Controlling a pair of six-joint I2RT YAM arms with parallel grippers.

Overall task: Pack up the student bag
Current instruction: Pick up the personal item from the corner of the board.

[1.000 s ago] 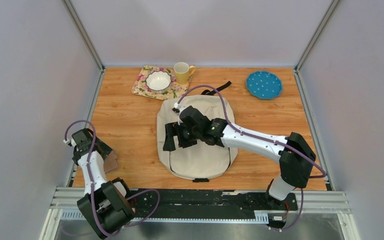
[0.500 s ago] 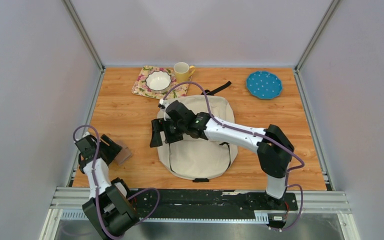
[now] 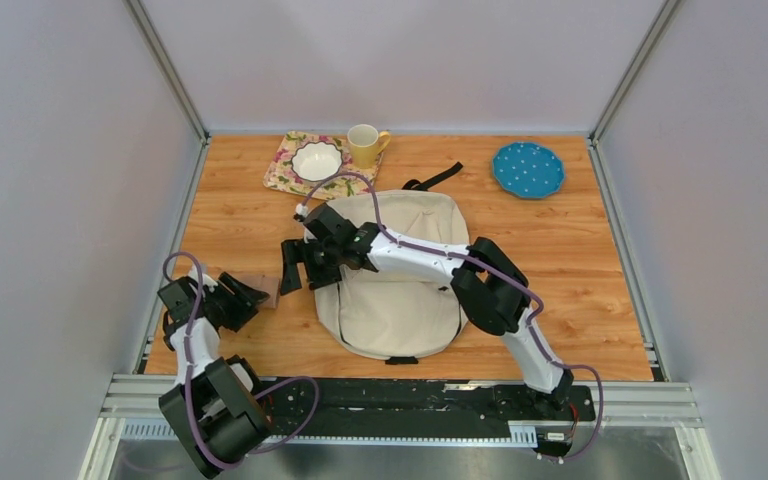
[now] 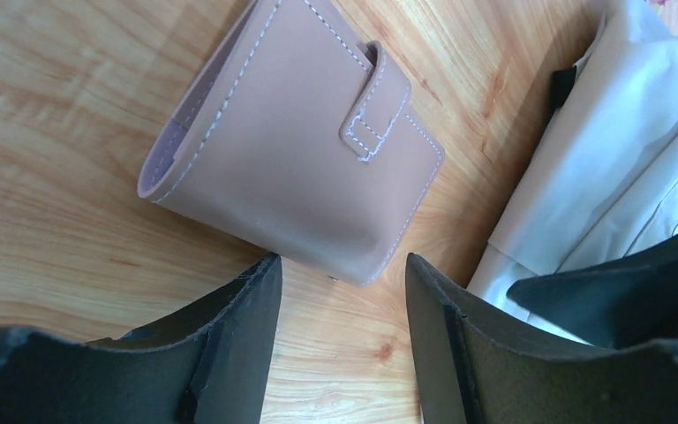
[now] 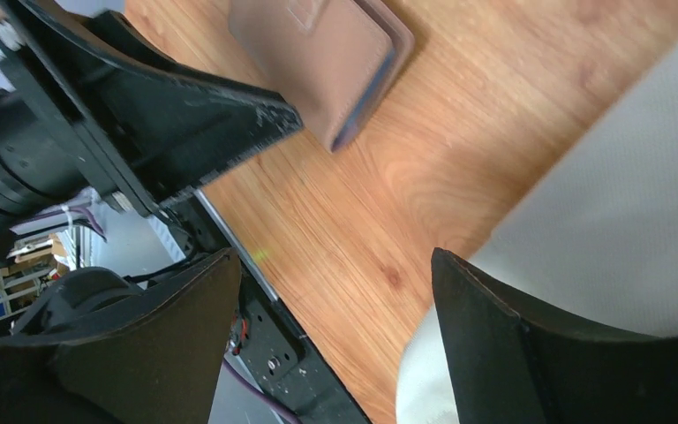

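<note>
From the top view, the cream fabric backpack lies flat in the middle of the wooden table, with a black strap trailing from its far edge. The right arm reaches across the bag, and the right gripper hangs off the bag's left edge with its jaws apart. The left gripper sits low near the table's left side, and a small tan leather wallet lies between the two grippers. Along the far edge are a floral cloth mat carrying a white bowl, a yellow mug and a blue dotted plate.

In the left wrist view, the left gripper stands open with nothing between its black fingers. The wallet lies closed on the wood just ahead, its tab on top and its near corner at the mouth of the gap. The backpack fills the right side, with a finger of the right gripper in front of it.

In the right wrist view, the right gripper is also open and empty above bare wood. The wallet lies ahead, the left gripper is beside it, and the backpack is at the right.
</note>
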